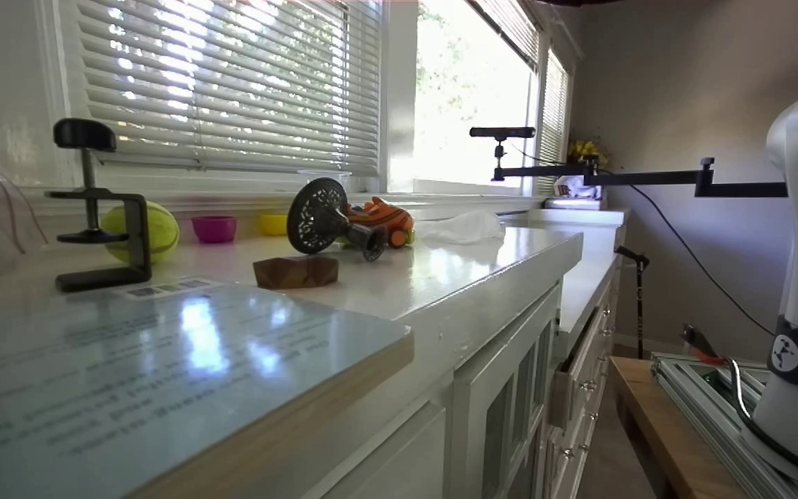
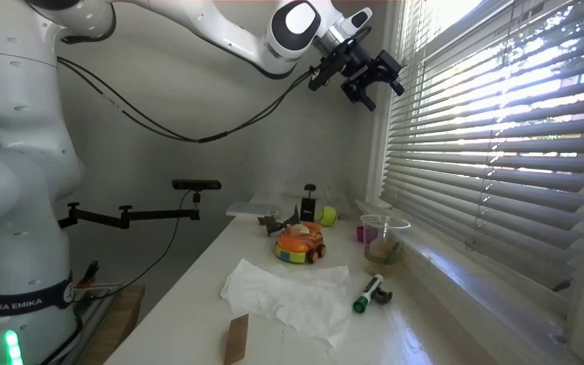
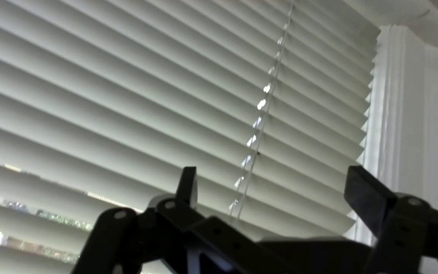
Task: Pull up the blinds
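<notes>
White blinds (image 2: 540, 163) with many thin slats cover the window at the right in an exterior view. In an exterior view, lowered blinds (image 1: 233, 121) also hang over the near window, while the middle pane beside them shows bare glass below raised slats (image 1: 518, 31). My gripper (image 2: 384, 96) is high above the counter, beside one end of the blinds. In the wrist view the gripper (image 3: 272, 177) stands open, its fingers wide apart and nothing between them. Behind it, slats (image 3: 127, 95) fill most of the picture, and a thin cord (image 3: 266, 114) runs down across them.
On the counter (image 2: 190, 314) lie an orange toy car (image 2: 299, 243), a white cloth (image 2: 292, 296), a green marker (image 2: 368, 293) and a clear cup (image 2: 386, 235). A black clamp (image 1: 141, 239) and a tennis ball (image 1: 163, 232) stand farther along. A white window frame (image 3: 409, 114) borders the slats.
</notes>
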Controlling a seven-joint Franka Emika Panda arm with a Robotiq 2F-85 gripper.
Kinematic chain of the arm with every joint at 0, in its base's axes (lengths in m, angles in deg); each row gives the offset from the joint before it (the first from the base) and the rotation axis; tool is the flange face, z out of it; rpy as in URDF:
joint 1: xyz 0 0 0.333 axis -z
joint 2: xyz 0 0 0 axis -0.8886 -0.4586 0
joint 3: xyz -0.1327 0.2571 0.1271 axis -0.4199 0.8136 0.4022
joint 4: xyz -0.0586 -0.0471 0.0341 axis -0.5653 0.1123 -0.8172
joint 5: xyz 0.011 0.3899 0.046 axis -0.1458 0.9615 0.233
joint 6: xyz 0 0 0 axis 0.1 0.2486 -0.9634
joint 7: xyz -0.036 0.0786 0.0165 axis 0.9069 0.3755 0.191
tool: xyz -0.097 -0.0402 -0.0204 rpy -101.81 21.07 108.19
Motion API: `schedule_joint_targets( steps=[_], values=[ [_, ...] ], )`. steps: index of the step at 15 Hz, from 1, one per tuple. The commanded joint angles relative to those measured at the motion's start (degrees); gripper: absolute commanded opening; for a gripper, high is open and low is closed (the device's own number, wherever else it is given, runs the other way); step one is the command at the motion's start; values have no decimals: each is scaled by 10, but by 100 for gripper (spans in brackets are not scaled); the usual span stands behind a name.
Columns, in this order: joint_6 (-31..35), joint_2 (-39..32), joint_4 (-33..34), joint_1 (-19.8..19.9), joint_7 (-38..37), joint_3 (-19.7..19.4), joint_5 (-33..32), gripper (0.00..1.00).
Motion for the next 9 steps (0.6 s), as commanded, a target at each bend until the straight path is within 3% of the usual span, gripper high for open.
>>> schedule_joint_targets(
  steps=[1, 4, 5, 6, 9],
  values=[
    [22, -41, 74, -4, -19, 8, -52, 100],
    [28, -47, 92, -2, -96, 16, -130, 100],
    [31, -44, 89, -3, -96, 16, -133, 100],
    [19, -32, 70, -7, -60, 10, -96, 100],
    [23, -33, 71, -2, -74, 16, -109, 100]
  ],
)
